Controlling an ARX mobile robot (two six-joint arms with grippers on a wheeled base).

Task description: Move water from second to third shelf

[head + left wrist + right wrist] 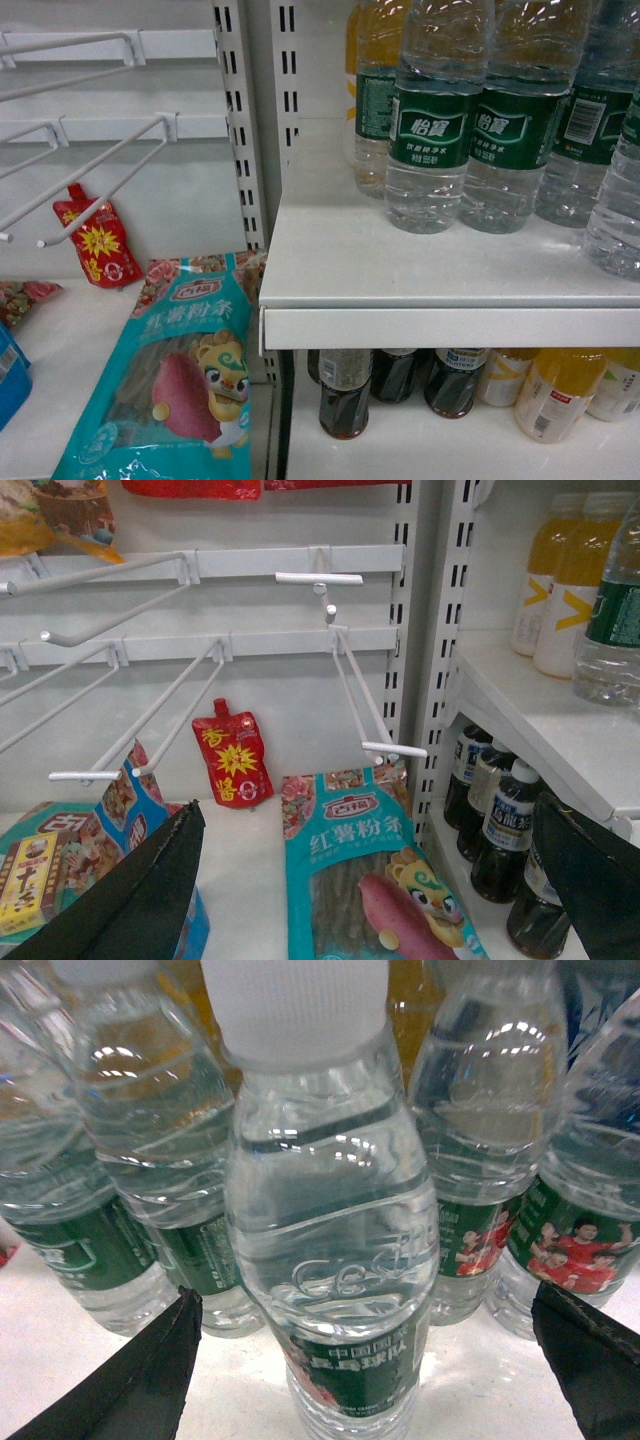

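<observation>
Several water bottles (435, 120) with green labels stand in a cluster on the white shelf (400, 270) at the upper right of the head view. In the right wrist view one water bottle (330, 1260) with a white cap stands upright in front of the others. My right gripper (365, 1295) is open, its black fingers (150, 1370) wide apart on either side of that bottle and not touching it. My left gripper (370, 805) is open and empty above the left bay. Neither gripper shows in the head view.
Dark drink bottles (345, 395) and orange drink bottles (560, 395) stand on the shelf below. In the left bay lie a teal noodle bag (170, 390) and a red pouch (100, 240). White wire hooks (110, 170) jut forward there.
</observation>
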